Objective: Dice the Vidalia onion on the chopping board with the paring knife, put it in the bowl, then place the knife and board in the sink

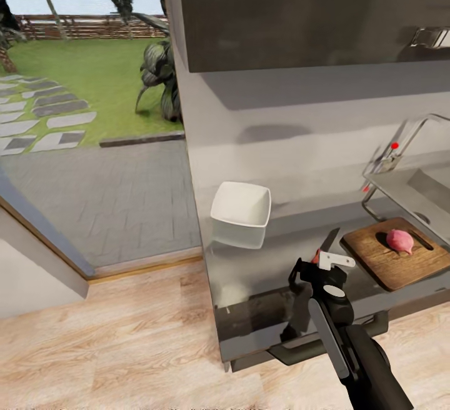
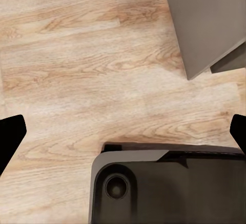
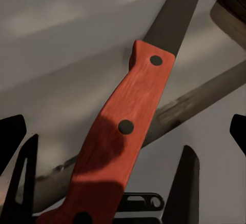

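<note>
The pinkish Vidalia onion [image 1: 400, 240] lies whole on the brown chopping board [image 1: 375, 259], at the right of the grey countertop [image 1: 262, 272]. Left of the board lies the paring knife [image 1: 329, 241], dark blade pointing away from me. In the right wrist view its reddish handle [image 3: 123, 131] runs between my fingers [image 3: 187, 183], which stand apart on either side of it. My right gripper [image 1: 319, 265] hovers open over the handle. The white bowl [image 1: 240, 213] stands further left on the countertop. The sink [image 1: 431, 188] is at the far right. My left gripper [image 2: 123, 131] hangs open over the floor.
The chrome tap [image 1: 400, 147] with a red dot rises behind the sink. A dark wall cabinet [image 1: 300, 10] hangs above the countertop. Left of the counter's end is wooden floor [image 1: 106, 347] and a glass wall onto a garden. My own base [image 2: 164, 188] is below the left gripper.
</note>
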Robot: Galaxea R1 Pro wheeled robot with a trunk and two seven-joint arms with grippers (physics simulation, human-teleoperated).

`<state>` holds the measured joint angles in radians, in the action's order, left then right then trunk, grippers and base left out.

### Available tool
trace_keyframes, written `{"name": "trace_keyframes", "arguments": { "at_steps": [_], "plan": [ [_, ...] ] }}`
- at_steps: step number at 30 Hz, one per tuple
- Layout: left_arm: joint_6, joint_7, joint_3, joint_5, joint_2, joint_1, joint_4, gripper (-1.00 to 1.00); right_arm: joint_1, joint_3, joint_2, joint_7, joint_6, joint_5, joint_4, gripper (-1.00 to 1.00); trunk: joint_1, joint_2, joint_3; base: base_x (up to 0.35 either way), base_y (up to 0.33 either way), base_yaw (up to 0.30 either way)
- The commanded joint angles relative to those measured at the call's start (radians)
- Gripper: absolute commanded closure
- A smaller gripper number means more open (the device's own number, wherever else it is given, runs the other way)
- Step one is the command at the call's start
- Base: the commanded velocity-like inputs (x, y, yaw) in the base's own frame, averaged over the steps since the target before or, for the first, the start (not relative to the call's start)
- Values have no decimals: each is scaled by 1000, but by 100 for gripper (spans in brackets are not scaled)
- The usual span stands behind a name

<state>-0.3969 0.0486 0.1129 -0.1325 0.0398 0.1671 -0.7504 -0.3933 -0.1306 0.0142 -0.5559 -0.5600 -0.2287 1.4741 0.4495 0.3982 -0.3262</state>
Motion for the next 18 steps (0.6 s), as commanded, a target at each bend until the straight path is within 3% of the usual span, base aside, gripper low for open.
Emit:
{"name": "trace_keyframes", "arguments": {
  "at_steps": [1,18],
  "plan": [
    [-2,5,7,-10,2,0,-1,-100,-1,-3,1,-10,-3,-9,1,-100,1,2,-3,0,0,0],
    [-2,5,7,-10,2,0,-1,-100,-1,-3,1,-10,-3,-9,1,-100,1,2,-28,0,0,0]
  ]
}}
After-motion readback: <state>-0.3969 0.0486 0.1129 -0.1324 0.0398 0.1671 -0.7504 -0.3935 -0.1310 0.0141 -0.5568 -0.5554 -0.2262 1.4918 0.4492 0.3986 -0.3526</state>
